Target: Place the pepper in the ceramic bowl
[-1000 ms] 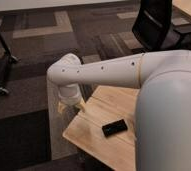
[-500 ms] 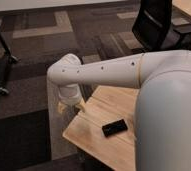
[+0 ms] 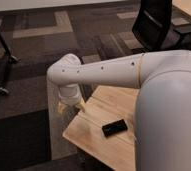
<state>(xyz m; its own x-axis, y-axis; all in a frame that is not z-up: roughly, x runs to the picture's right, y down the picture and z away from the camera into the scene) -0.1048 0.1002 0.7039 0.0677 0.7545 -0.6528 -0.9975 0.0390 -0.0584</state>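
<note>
Gripper [image 3: 72,105] hangs below bent joint of white arm [image 3: 104,72], pointing down at far-left corner of wooden table [image 3: 91,142]. Two pale fingers [image 3: 63,107] stand apart, nothing visible between jaws. Black slab [image 3: 114,128] lies flat on table, right of jaws and nearer camera, apart from them. Black office chair [image 3: 156,25] well beyond jaws, to right. Patterned carpet [image 3: 34,40] below and behind jaws.

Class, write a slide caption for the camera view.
Arm bent down, open tool at the table corner, black slab nearby.
</note>
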